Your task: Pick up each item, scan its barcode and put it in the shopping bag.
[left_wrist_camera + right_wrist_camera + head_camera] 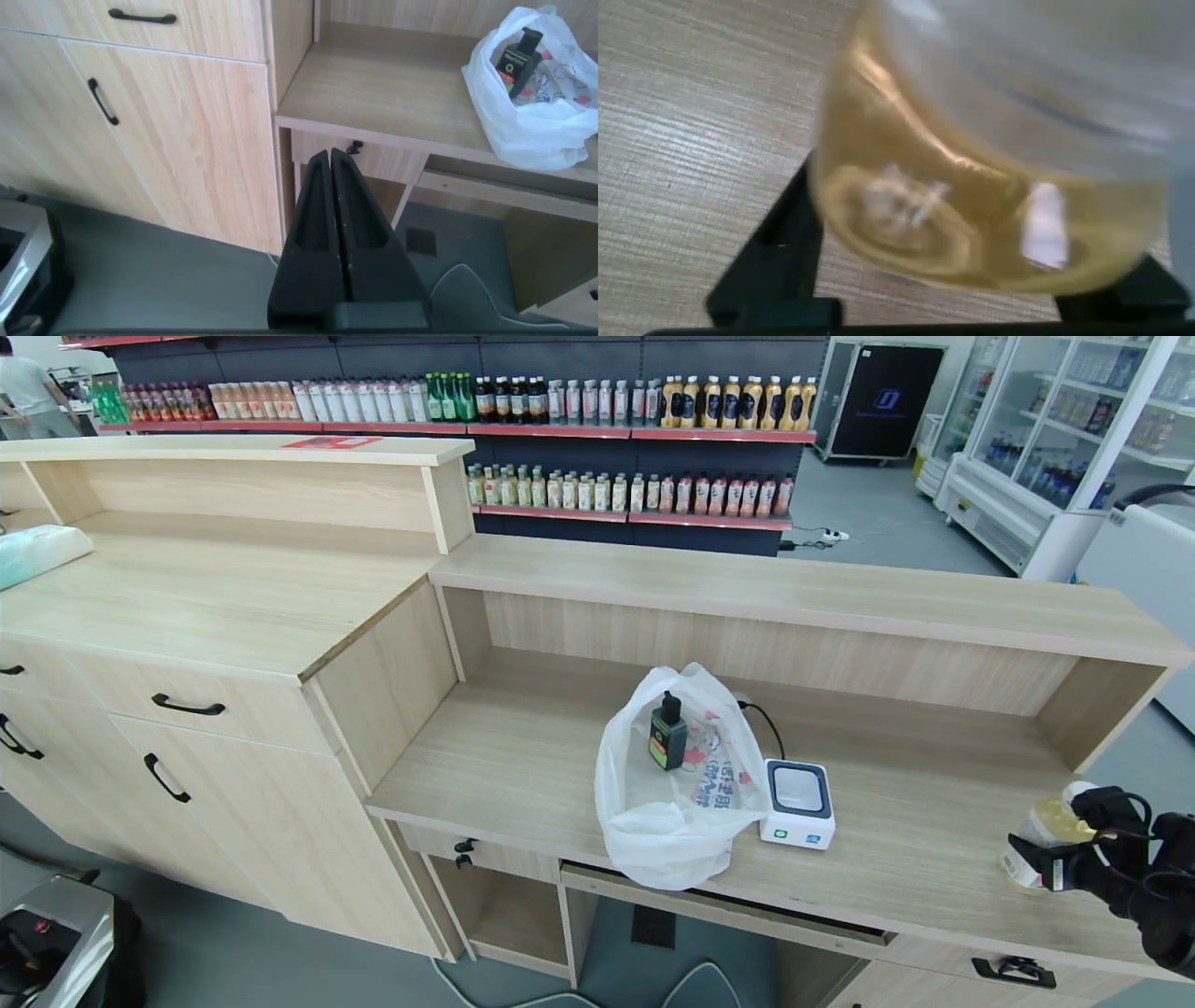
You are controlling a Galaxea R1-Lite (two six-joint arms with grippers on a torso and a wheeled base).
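Observation:
A white plastic shopping bag stands open on the wooden counter with a dark green bottle inside it. To its right sits a white barcode scanner. At the counter's right end my right gripper is closing around a clear bottle of yellowish drink, which lies tilted above the counter top; the wrist view shows the bottle close up between the black fingers. My left gripper hangs low in front of the cabinet, fingers pressed together and holding nothing. The bag and green bottle show beyond it.
The counter has a raised back ledge and a side wall at the right. A taller cabinet with drawers stands to the left. Shelves of bottled drinks and glass fridges line the room behind.

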